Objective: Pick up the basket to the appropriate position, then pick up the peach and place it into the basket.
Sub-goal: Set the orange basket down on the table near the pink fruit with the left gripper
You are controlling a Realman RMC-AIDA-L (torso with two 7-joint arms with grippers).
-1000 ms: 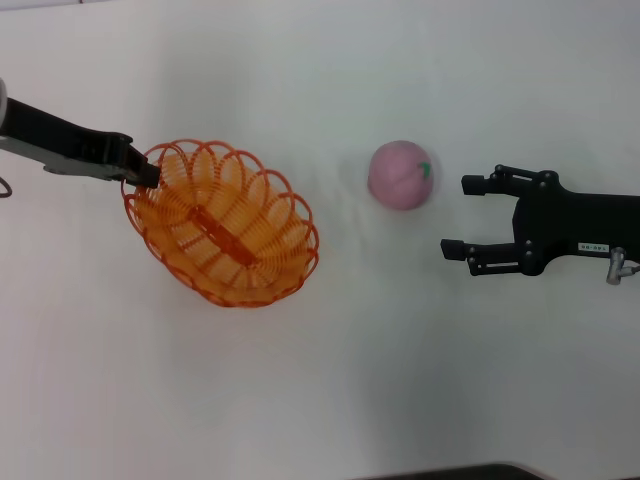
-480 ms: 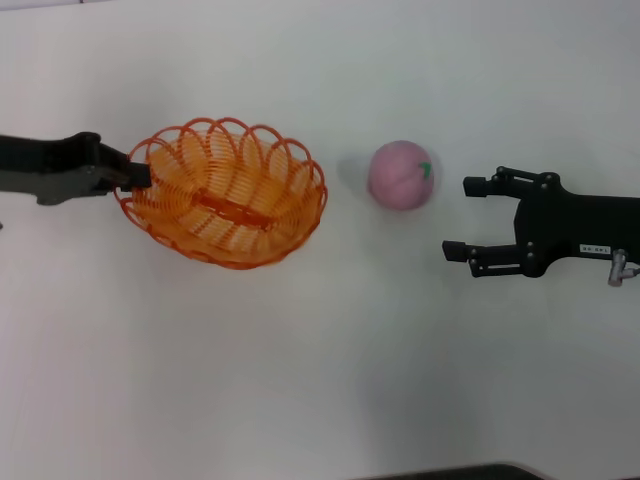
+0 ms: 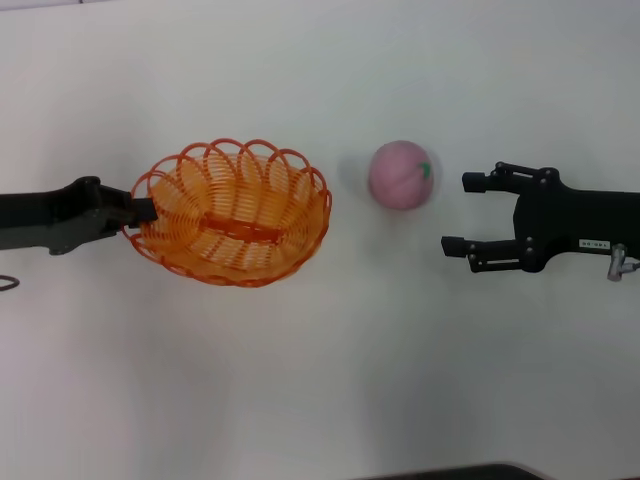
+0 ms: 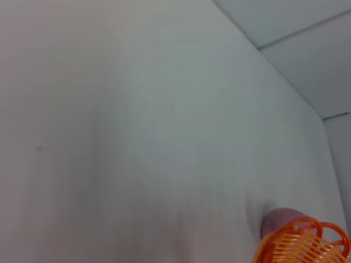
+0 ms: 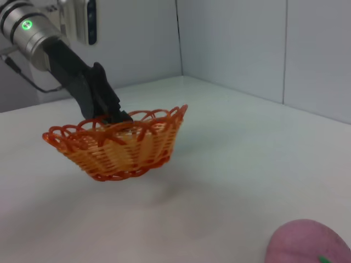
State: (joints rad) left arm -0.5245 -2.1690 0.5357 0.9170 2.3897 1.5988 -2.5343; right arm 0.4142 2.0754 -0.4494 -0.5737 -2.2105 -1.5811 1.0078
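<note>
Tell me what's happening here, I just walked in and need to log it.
The left gripper is clamped on the rim of the orange basket and holds it lifted off the white table, as the right wrist view shows. The peach sits on the table between the basket and the right gripper, which hangs open beside the peach without touching it. The peach is not yet in the basket.

The head camera looks straight down from high up. The right wrist camera sits low, facing sideways. Both see the basket (image 3: 232, 212) and peach (image 3: 401, 175).
</note>
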